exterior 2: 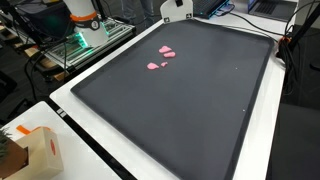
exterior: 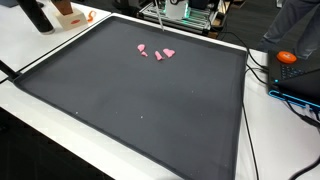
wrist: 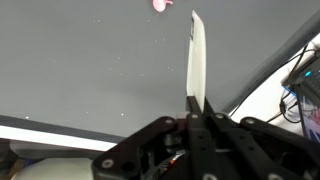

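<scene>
In the wrist view my gripper [wrist: 197, 106] is shut on a thin white flat strip [wrist: 195, 55] that sticks out straight ahead of the jaws. It hangs above a large dark grey mat [wrist: 90, 60]. One small pink piece lies on the mat beyond the strip's tip, cut off by the frame's top edge. Both exterior views show the pink pieces [exterior: 158, 52] [exterior 2: 160, 57] grouped near the far side of the mat [exterior: 130, 110] [exterior 2: 190, 110]. I cannot make out the gripper in either exterior view.
The mat lies on a white table [exterior: 30, 50] [exterior 2: 70, 125]. A cardboard box [exterior 2: 30, 150] stands at one corner, with an orange object [exterior: 68, 15] and a black object [exterior: 35, 15] nearby. Cables and an orange-topped device [exterior: 288, 60] lie beside the mat. Lit equipment [exterior 2: 85, 35] stands behind it.
</scene>
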`<state>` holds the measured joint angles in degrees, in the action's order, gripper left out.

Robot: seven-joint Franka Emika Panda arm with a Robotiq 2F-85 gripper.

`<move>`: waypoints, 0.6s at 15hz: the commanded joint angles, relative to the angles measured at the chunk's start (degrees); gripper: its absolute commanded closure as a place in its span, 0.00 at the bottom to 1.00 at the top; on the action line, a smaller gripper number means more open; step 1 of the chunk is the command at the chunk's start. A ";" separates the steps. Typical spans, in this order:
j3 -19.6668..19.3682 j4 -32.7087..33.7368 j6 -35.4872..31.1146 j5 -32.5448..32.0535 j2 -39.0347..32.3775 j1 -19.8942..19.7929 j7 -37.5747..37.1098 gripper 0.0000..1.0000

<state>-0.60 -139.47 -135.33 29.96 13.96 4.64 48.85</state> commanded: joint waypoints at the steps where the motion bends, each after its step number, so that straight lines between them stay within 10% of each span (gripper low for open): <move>1: -3.49 0.90 2.00 2.61 0.14 -0.18 -3.06 0.99; 9: -8.31 1.45 1.91 5.81 -2.46 -3.24 -8.08 0.99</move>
<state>-7.47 -138.61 -134.87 33.90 12.57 2.64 42.52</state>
